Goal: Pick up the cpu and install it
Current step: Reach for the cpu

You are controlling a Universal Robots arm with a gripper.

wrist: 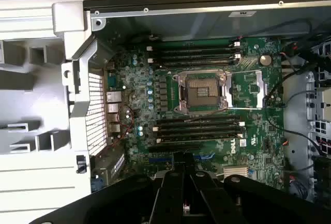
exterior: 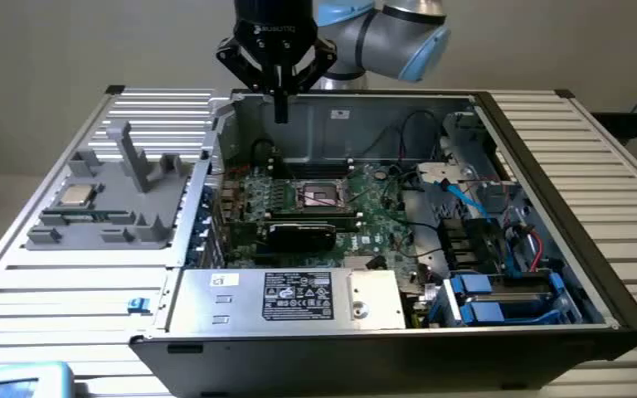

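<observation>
CPU [exterior: 76,196] sits on the grey holder [exterior: 147,211] outside the open computer case [exterior: 318,133], at about 9 o'clock from the socket [exterior: 321,196] in the exterior view. It seems to lie flat in a shallow seat on the holder, though it is too small there to be sure.

In the same view the gripper [exterior: 282,114] hangs above the case's rear wall, at about 11 o'clock from the socket and 2 o'clock from the CPU, well apart from both. Its fingers point down and are pressed together, with nothing between them.

The wrist view looks down on the green motherboard [wrist: 139,105]. There the socket shows a metal frame around a dark square of contacts, and it lies between two banks of black memory slots [wrist: 196,53].

In the exterior view a silver power supply [exterior: 296,297] with a black label fills the near edge of the case, at 6 o'clock from the socket. Blue drive carriers [exterior: 484,298] stand at about 4 o'clock. Case and holder both rest on a white slatted table [exterior: 595,166].
</observation>
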